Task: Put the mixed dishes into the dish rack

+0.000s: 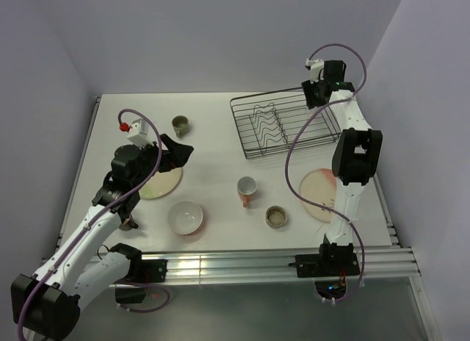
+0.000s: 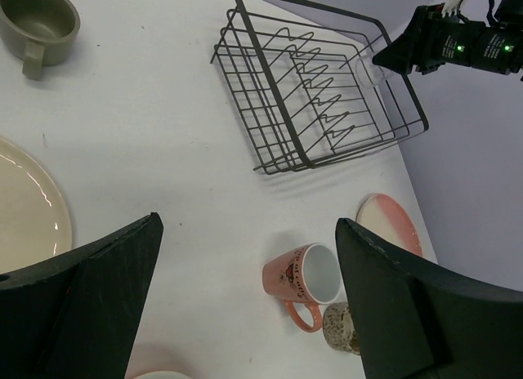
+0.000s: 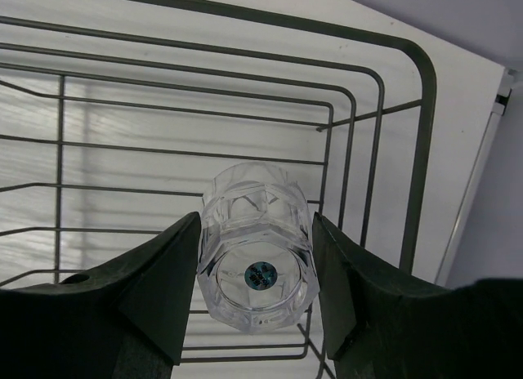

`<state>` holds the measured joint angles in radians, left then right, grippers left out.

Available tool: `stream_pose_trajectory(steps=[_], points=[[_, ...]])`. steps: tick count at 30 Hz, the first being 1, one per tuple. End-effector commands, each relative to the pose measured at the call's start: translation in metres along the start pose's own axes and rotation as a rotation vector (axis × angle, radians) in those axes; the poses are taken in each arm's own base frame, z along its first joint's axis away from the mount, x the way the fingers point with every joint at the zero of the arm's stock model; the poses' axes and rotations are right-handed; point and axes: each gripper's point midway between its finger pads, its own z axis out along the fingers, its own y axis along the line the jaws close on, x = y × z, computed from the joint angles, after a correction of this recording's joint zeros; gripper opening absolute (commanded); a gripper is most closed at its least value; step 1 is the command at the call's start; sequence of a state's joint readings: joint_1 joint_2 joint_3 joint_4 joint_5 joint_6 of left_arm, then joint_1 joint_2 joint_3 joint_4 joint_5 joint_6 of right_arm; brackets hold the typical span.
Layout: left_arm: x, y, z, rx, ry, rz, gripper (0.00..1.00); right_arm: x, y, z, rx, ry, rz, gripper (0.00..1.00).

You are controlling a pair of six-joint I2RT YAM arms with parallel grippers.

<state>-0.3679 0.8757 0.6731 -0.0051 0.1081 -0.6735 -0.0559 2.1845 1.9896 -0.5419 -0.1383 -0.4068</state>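
Though unseen from overhead, a clear glass (image 3: 255, 232) shows in the right wrist view, pinched by the right hand (image 3: 257, 269) over the dish rack (image 3: 426, 126); the left hand (image 2: 248, 225) is spread.

Arms out: left gripper (image 2: 248, 225) spread wide, right gripper (image 3: 256, 232) closed on a clear glass (image 3: 257, 273).
The left arm (image 1: 92, 227) is extended forward and inward, nothing being held between its fingers. The right arm (image 1: 352, 157) is stretched far forward, apparently bent at the elbow, and the glass is pinched at its sides between both fingers.
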Motion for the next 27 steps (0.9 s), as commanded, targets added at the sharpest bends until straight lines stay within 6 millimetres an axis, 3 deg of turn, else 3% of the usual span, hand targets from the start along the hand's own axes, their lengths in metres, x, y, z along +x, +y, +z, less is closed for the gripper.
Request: stream_pose_trajectory(steps=[1, 7, 12, 19, 27], points=[[-0.009, -0.006, 0.002, 0.026, -0.033, 0.009, 0.94, -0.023, -0.028, 0.002, 0.091, -0.057, -0.057, 0.11], [-0.009, -0.004, 0.010, 0.013, -0.012, 0.013, 0.94, -0.025, -0.031, 0.022, 0.096, -0.067, -0.066, 0.13], [-0.010, -0.004, 0.015, 0.008, -0.006, 0.009, 0.94, -0.014, -0.031, 0.040, 0.093, -0.044, -0.071, 0.15], [-0.007, -0.003, 0.019, 0.004, 0.006, 0.005, 0.94, -0.015, -0.033, 0.051, 0.097, -0.059, -0.068, 0.20], [-0.005, -0.002, 0.022, 0.003, 0.015, -0.001, 0.94, -0.007, -0.033, 0.062, 0.098, -0.046, -0.066, 0.39]])
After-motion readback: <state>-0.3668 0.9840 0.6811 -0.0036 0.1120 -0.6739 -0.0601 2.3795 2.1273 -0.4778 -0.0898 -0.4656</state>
